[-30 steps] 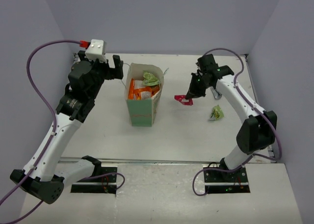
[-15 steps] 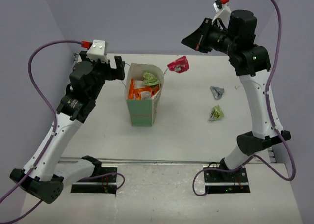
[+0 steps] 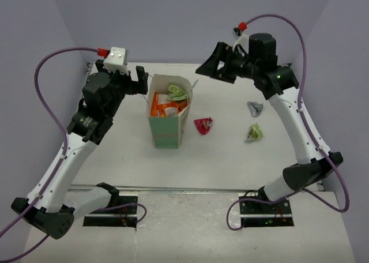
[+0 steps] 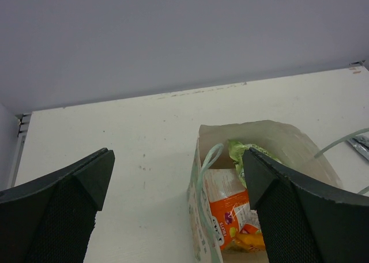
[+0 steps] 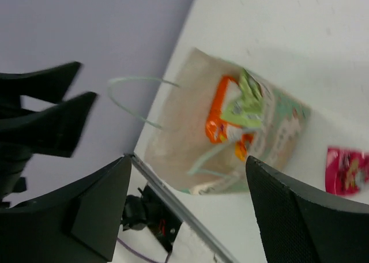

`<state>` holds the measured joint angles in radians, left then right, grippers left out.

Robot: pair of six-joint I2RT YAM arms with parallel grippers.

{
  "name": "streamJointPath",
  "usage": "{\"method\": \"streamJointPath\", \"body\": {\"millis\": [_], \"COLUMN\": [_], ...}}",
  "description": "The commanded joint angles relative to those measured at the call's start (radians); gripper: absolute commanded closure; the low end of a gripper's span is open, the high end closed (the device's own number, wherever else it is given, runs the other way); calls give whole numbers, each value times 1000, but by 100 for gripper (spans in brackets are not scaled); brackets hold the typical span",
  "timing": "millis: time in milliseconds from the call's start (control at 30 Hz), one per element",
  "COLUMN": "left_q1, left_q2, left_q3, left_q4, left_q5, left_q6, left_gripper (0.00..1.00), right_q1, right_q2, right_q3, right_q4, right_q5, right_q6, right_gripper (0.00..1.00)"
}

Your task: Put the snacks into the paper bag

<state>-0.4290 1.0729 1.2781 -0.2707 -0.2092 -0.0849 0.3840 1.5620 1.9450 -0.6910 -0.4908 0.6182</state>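
The mint-green paper bag (image 3: 166,130) stands upright left of the table's middle. Inside it lie an orange-white pouch (image 3: 164,108) and a green packet (image 3: 179,91). On the table just right of the bag rests a red-pink packet (image 3: 203,125). Farther right lie a grey packet (image 3: 254,108) and a small green packet (image 3: 253,132). My right gripper (image 3: 211,67) hangs high above the bag's right side, open and empty; its wrist view shows the bag (image 5: 173,153) and the red-pink packet (image 5: 346,171) below. My left gripper (image 3: 137,80) stands open at the bag's rear left, looking into the bag (image 4: 271,136).
Thin bag handles (image 4: 206,162) arch over the bag's opening. The grey walls enclose the table at the back and sides. Both arm bases sit on a metal rail (image 3: 184,189) at the near edge.
My right gripper rose from the table with the red-pink packet, swung toward the bag and opened. The packet now lies on the table right of the bag. The left arm stayed put.
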Motion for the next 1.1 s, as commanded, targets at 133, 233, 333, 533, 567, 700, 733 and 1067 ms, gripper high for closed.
{"method": "streamJointPath", "body": {"millis": [133,233,333,533,567,700,733,1067], "left_q1": [-8,-10,-16,-20,-20,-20,-20,-19], "left_q2": [-14,-11,-8,-10,-13,-22,-24,-2], "left_q3": [4,6,6,9,10,9,7,23], "left_q4": [18,19,19,13,10,1,1,5], "left_q5": [2,7,7,-1,-4,-21,-22,-24], "left_q6": [5,4,4,8,10,16,19,33], "left_gripper": [0,0,0,0,0,0,0,0], "right_q1": [-20,-25,-31,-30,-30,-30,-30,-22], "right_q2": [-169,-175,-99,130,151,239,271,417], "right_q3": [-466,-550,-560,-509,-495,-452,-445,-376], "right_q4": [-12,-18,-57,-81,-79,-77,-90,-117], "right_q5": [259,337,324,299,305,327,331,425], "right_q6": [182,231,247,169,160,133,140,193], "right_gripper": [14,9,1,1,1,1,1,1]}}
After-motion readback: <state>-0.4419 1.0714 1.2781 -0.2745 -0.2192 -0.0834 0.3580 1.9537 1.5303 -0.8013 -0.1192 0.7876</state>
